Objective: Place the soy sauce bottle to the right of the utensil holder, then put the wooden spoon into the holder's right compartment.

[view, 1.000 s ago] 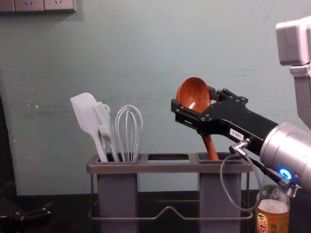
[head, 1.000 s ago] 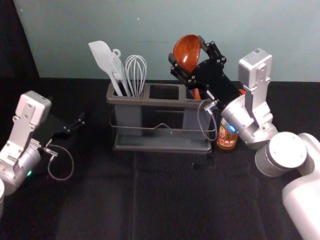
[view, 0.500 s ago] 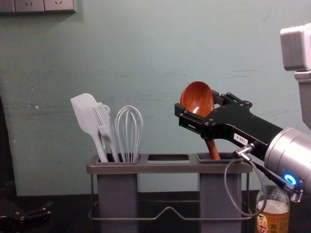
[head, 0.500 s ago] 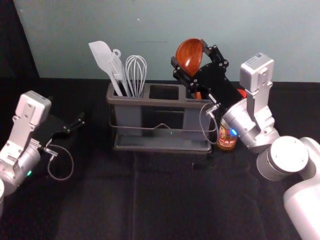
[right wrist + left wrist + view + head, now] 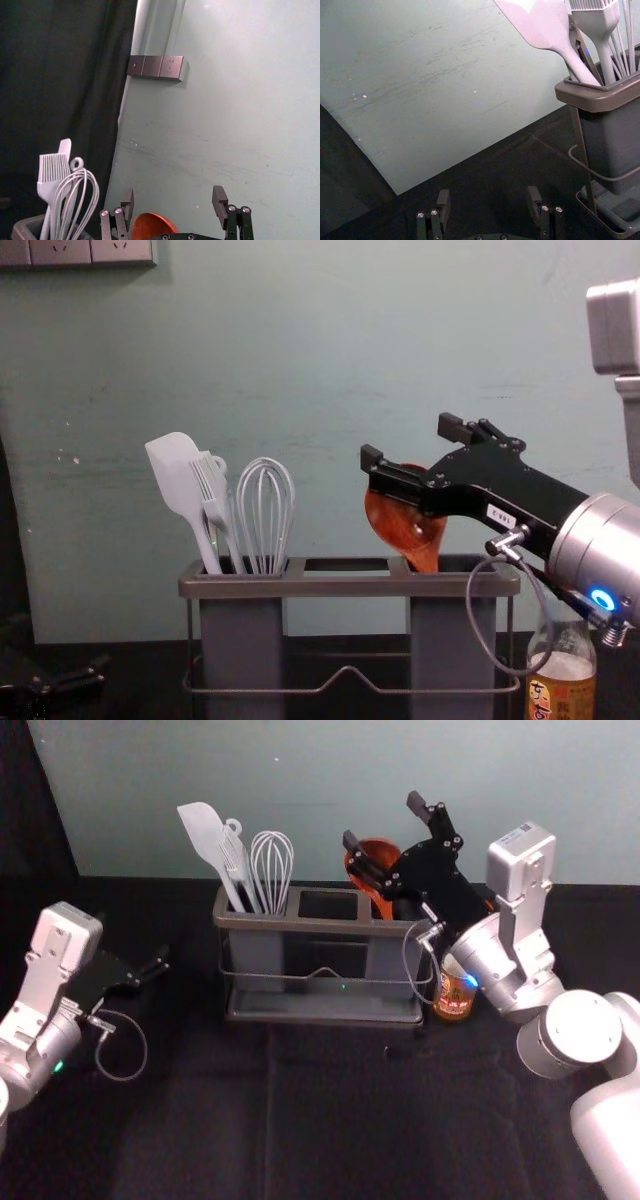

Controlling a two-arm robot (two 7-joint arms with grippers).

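Note:
My right gripper [image 5: 382, 820] hangs open above the holder's right compartment; in the right wrist view the gripper [image 5: 173, 195] has its fingertips wide apart. Below it, the wooden spoon [image 5: 380, 851] stands in that compartment of the utensil holder [image 5: 300, 923], bowl up and leaning left in the chest view, handle hidden inside. The soy sauce bottle [image 5: 563, 687] is upright just right of the holder, partly behind the arm's cable. My left gripper [image 5: 160, 963] is parked at the left; in the left wrist view the gripper [image 5: 489, 196] is open and holds nothing.
A white spatula [image 5: 203, 832], a brush [image 5: 236, 858] and a whisk [image 5: 272, 865] stand in the holder's left compartment. The middle compartment [image 5: 328, 904] is empty. A wall rises behind, and dark cloth covers the table [image 5: 320, 1110].
My right gripper has opened and released the spoon, which has dropped lower into the right compartment and tilted left. The right arm has shifted slightly right. The left arm stays still.

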